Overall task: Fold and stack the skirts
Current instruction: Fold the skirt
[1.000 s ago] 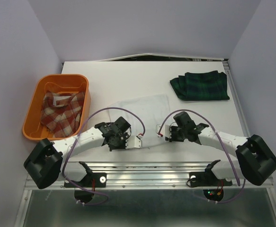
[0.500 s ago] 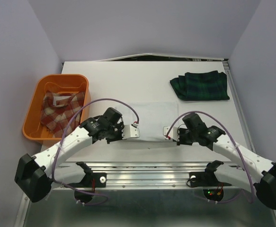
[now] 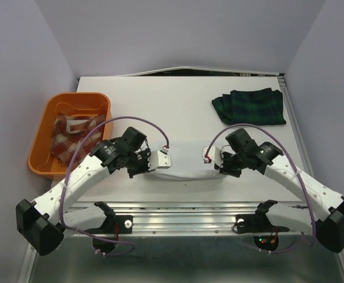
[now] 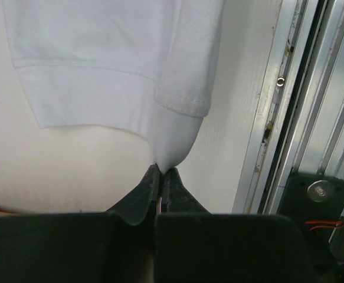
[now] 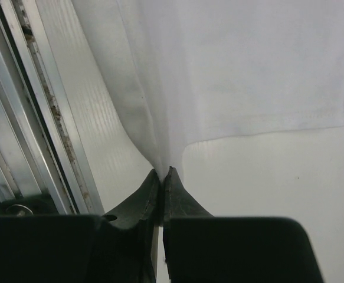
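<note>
I had both claws pinched shut: left gripper (image 4: 160,172) and right gripper (image 5: 161,172) each nipped a stitched corner of the soft white skirt (image 3: 186,160), near-center. Folded green plaid skirt (image 3: 249,107) sat far right.

Basket: I am seeing the orange plastic basket (image 3: 38,144) sitting at the left middle of the top view, at the table's left edge.
Table: the white table (image 3: 160,100) is filling the centre.
Rail: a grooved metal rail (image 3: 183,207) is running along the table's near edge, low in the frame.
Walls: pale lilac walls (image 3: 177,29) are closing in the top and sides.
</note>
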